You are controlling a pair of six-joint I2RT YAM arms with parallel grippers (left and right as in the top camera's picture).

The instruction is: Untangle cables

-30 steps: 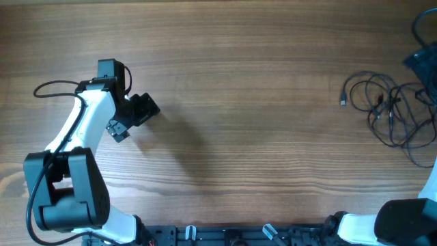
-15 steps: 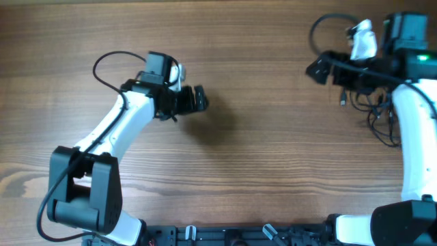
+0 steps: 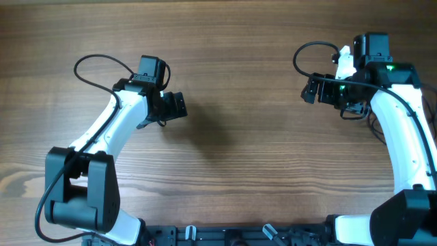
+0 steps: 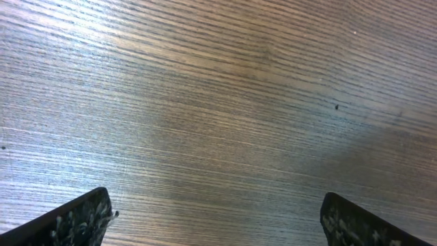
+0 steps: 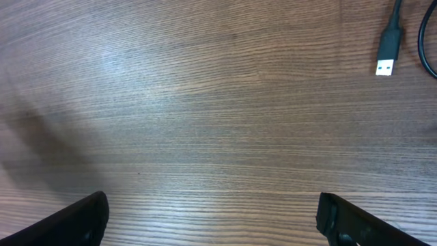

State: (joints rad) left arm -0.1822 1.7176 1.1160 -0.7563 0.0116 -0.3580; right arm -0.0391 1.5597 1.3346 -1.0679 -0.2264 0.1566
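The cables are thin black cords. In the overhead view most of the tangle is hidden under my right arm, and only a few strands (image 3: 373, 123) show beside it at the far right. In the right wrist view one black USB plug with a silvery tip (image 5: 387, 49) lies on the wood at the upper right, with a cord loop (image 5: 427, 41) at the edge. My right gripper (image 3: 313, 89) (image 5: 212, 215) is open and empty, over bare wood left of the tangle. My left gripper (image 3: 175, 106) (image 4: 218, 219) is open and empty, over bare wood at the left-centre.
The wooden table (image 3: 239, 157) fills the view. Thick black wires (image 3: 306, 49) fixed to each arm loop above the left arm (image 3: 95, 60) and the right arm. Both arm bases stand at the front edge.
The right arm has swung in from the right edge over the cable tangle. The left gripper swung toward the centre, then drew back a little to the left.
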